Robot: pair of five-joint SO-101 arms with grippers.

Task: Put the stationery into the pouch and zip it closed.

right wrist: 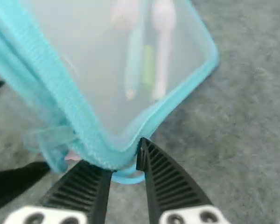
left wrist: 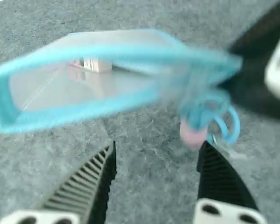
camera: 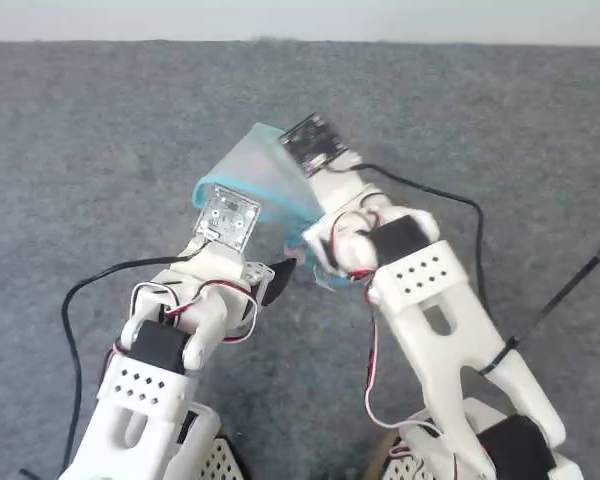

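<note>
There was one translucent plastic pouch with turquoise edging (right wrist: 107, 56). Inside it were at least two pale pen-like sticks (right wrist: 161, 56) and one white block (left wrist: 91, 64). Two white robot arms (camera: 430, 290) carried one black-fingered gripper each, the left gripper (left wrist: 158, 147) and the right gripper (right wrist: 126, 157).

I log a frosted translucent plastic pouch (right wrist: 98, 56) with turquoise fabric edging; the slim pens (right wrist: 147, 70) inside show pink, green and pale blue. Grey flecked felt tabletop (camera: 80, 150). Arm shells (camera: 430, 290) white, ribbed gripper fingers (right wrist: 170, 182) black.
</note>
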